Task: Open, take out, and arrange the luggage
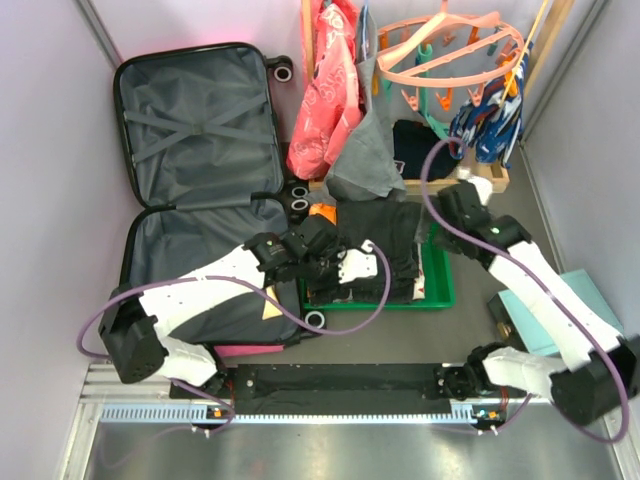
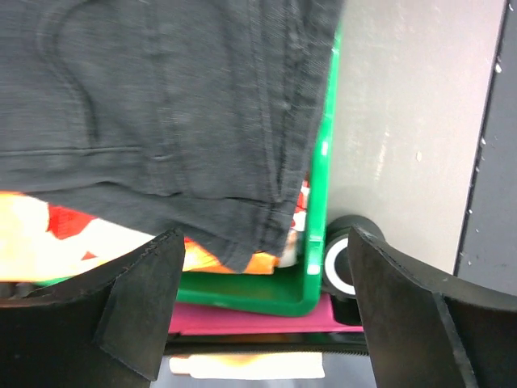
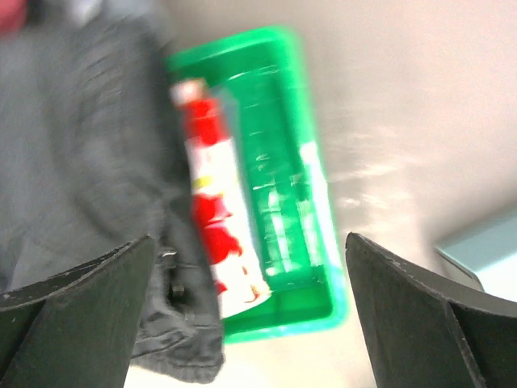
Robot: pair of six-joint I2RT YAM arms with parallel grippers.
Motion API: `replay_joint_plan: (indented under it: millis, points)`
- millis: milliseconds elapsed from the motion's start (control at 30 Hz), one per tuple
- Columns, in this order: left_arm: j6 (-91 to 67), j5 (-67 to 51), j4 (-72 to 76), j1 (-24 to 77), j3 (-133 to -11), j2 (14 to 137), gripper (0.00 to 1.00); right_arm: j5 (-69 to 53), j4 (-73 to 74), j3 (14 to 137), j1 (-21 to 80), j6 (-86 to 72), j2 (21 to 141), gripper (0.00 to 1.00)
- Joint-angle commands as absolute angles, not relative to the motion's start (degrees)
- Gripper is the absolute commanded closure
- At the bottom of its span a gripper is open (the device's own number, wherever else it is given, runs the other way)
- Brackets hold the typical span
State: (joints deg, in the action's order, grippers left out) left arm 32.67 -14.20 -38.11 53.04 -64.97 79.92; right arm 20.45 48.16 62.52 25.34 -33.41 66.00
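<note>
The pink luggage (image 1: 200, 130) lies open on the floor at the left, its grey strapped lining showing in both halves. Its pink shell (image 2: 258, 317) and a black wheel (image 2: 343, 263) show in the left wrist view. My left gripper (image 1: 350, 268) is open and empty, hovering over the stack of dark clothes (image 1: 375, 235) in the green tray (image 1: 440, 288); its jaws (image 2: 266, 307) stand wide apart over the tray's corner (image 2: 317, 202) and dark jeans (image 2: 161, 105). My right gripper (image 1: 452, 212) is open and empty above the tray's far right side; in its wrist view (image 3: 250, 323) the tray (image 3: 283, 162) and a grey garment (image 3: 81, 162) lie below.
A red, white and orange cloth (image 2: 48, 234) lies under the jeans. Behind the tray stand a wooden crate (image 1: 490, 180), hanging pink and grey garments (image 1: 330, 90) and a pink clip hanger (image 1: 450, 50). A pale teal flat box (image 1: 590, 295) lies at the right. Walls close both sides.
</note>
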Motion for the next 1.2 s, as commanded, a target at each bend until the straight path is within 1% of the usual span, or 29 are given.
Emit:
replay_joint_plan:
  millis: [0, 67, 100, 200, 233, 333, 500, 567, 667, 700, 767, 833, 867, 900, 933, 1067, 1100, 1167]
  points:
    - [29.19, -9.07, -41.3, 53.26, -68.64, 78.22, 0.13, 34.97, 55.97, 59.07, 19.54, -50.16, 59.43, 0.01]
    - [28.13, -4.67, -42.1, 52.91, -68.99, 78.31, 0.13, 34.72, 55.99, 55.56, 15.67, -52.28, 56.17, 0.01]
    - [27.17, -3.53, -42.97, 52.65, -69.08, 78.22, 0.12, 34.54, 56.25, 54.5, 10.42, -52.99, 55.29, 0.01]
    - [26.46, -1.5, -44.21, 51.16, -68.56, 77.7, 0.12, 33.75, 59.58, 52.21, -0.41, -56.33, 53.44, 0.01]
    - [26.46, -1.41, -44.64, 50.8, -68.38, 77.35, 0.12, 33.66, 60.11, 50.99, -8.44, -56.6, 52.48, 0.01]
    - [26.45, -1.76, -44.56, 50.19, -67.5, 75.5, 0.12, 35.06, 61.08, 49.4, -17.72, -57.21, 50.46, 0.01]
    - [27.24, -3.07, -43.95, 50.1, -66.8, 72.17, 0.12, 47.17, 66.18, 47.03, -22.76, -65.73, 46.15, 0.01]
    - [27.33, -3.51, -43.77, 50.1, -66.8, 71.46, 0.12, 49.12, 66.36, 45.01, -23.99, -68.71, 44.31, 0.01]
    - [27.51, -3.78, -43.77, 50.1, -66.71, 70.32, 0.12, 51.32, 63.91, 41.32, -24.96, -70.4, 38.51, 0.01]
    - [27.51, -3.69, -43.77, 50.1, -66.45, 70.23, 0.12, 51.59, 60.85, 39.22, -26.88, -70.05, 35.62, 0.01]
    - [27.77, -3.43, -43.77, 50.1, -66.1, 69.7, 0.12, 51.42, 56.71, 36.93, -29.17, -66.04, 33.84, 0.01]
    - [28.21, -3.34, -43.77, 50.1, -65.57, 69.44, 0.12, 49.93, 52.5, 34.55, -34.69, -63.73, 33.83, 0.01]
    - [28.39, -3.08, -43.86, 50.1, -65.39, 69.09, 0.12, 48.27, 50.82, 33.84, -37.67, -60.15, 34.62, 0.01]
    - [28.65, -2.99, -43.86, 50.1, -65.13, 68.82, 0.12, 43.03, 49.06, 32.45, -41.01, -57.77, 35.5, 0.01]
    - [28.83, -2.9, -43.86, 50.1, -64.95, 68.47, 0.12, 39.67, 44.26, 31.74, -49.57, -55.4, 37.94, 0.01]
    - [30.05, -2.9, -43.51, 50.1, -63.81, 66.54, 0.12, 33.95, 39.66, 31.81, -54.48, -48.62, 46.75, 0.01]
    - [30.41, -2.81, -43.16, 50.1, -63.55, 66.19, 0.11, 29.05, 38.07, 31.64, -55.97, -47.47, 47.8, 0.01]
    - [31.2, -2.55, -42.8, 50.1, -62.93, 65.48, 0.11, 23.67, 33.95, 30.85, -60.54, -44.93, 49.04, 0.01]
